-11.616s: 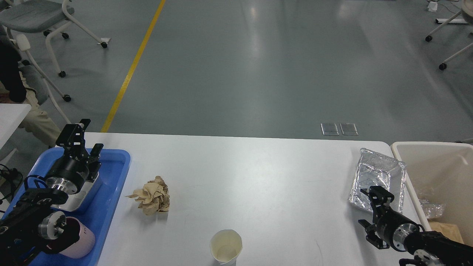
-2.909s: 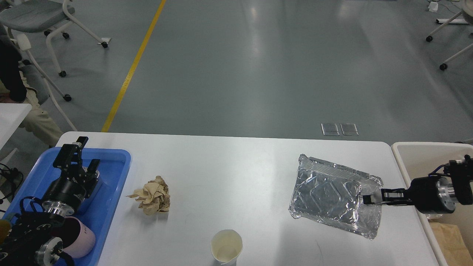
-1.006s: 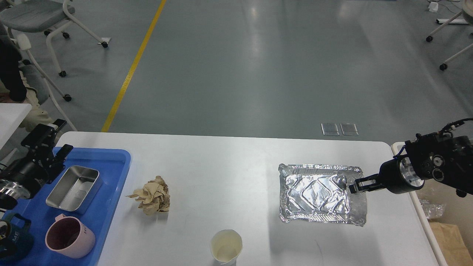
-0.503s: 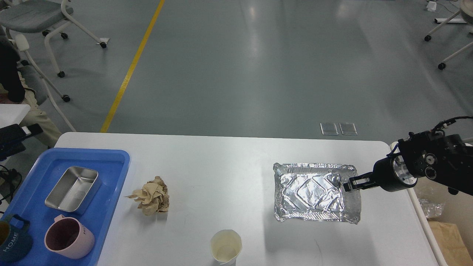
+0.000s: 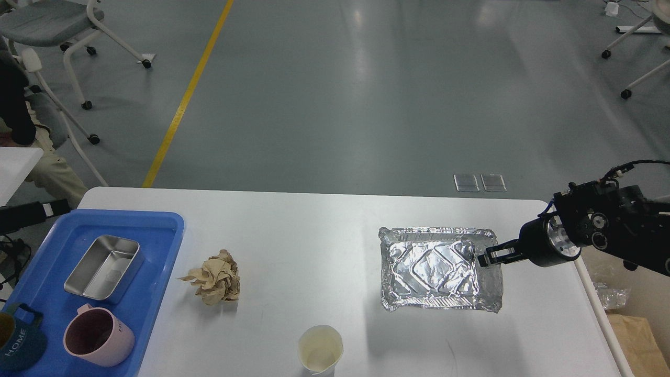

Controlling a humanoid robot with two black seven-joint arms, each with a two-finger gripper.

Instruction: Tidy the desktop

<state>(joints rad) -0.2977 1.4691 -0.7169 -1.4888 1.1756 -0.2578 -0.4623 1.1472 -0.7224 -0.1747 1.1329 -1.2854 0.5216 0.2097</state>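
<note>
The white desktop (image 5: 314, 225) holds a crumpled brown paper ball (image 5: 214, 277) at the left-middle and an empty paper cup (image 5: 320, 348) at the front edge. My right gripper (image 5: 487, 256) comes in from the right and is shut on the right rim of a crinkled foil tray (image 5: 434, 269). The tray is level over the right half of the desktop and casts a shadow below it. Only a black tip of my left gripper (image 5: 31, 214) shows at the left edge, beside the blue tray; its fingers cannot be told apart.
A blue plastic tray (image 5: 157, 230) at the left holds a steel container (image 5: 104, 267), a pink mug (image 5: 94, 343) and a dark blue mug (image 5: 15, 340). A cream bin (image 5: 591, 293) with wrap and brown paper stands off the right edge. Chairs stand on the floor behind.
My right gripper has carried the foil tray from the right edge leftward over the desktop. My left arm has pulled back off the blue tray to the left edge.
</note>
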